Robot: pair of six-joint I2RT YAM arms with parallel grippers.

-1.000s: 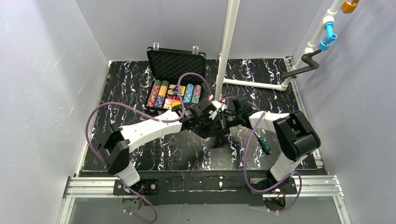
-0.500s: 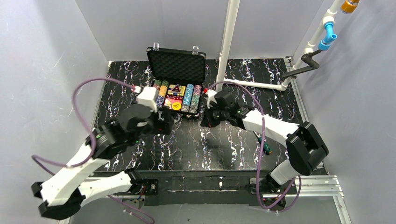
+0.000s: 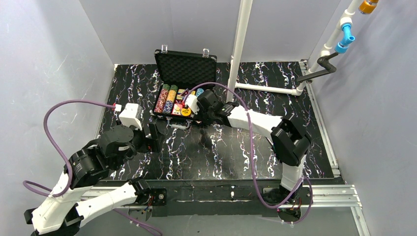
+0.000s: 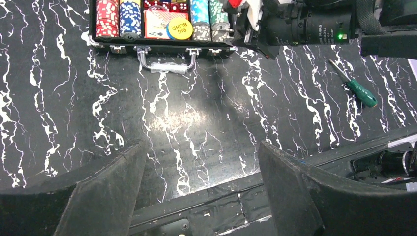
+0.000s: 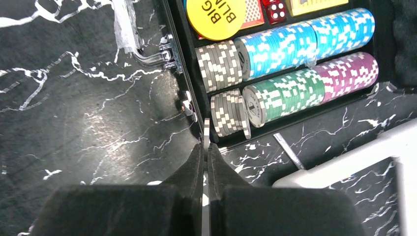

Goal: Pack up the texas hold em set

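Your right pincer point(image 5: 206, 150), its jaws pressed together on a thin grey chip, noses up to the near right corner of the black case point(image 3: 186, 69). The case sits at the far middle of the marbled table point(image 3: 221, 152) with its lid standing open. Rows of chips point(image 5: 285, 42) and a yellow disc point(image 5: 216, 14) lie inside. Your left pincer point(image 4: 201, 147) hangs wide and empty over the table, on the near left side of the case. A screwdriver point(image 4: 361, 92) lies off to the right.
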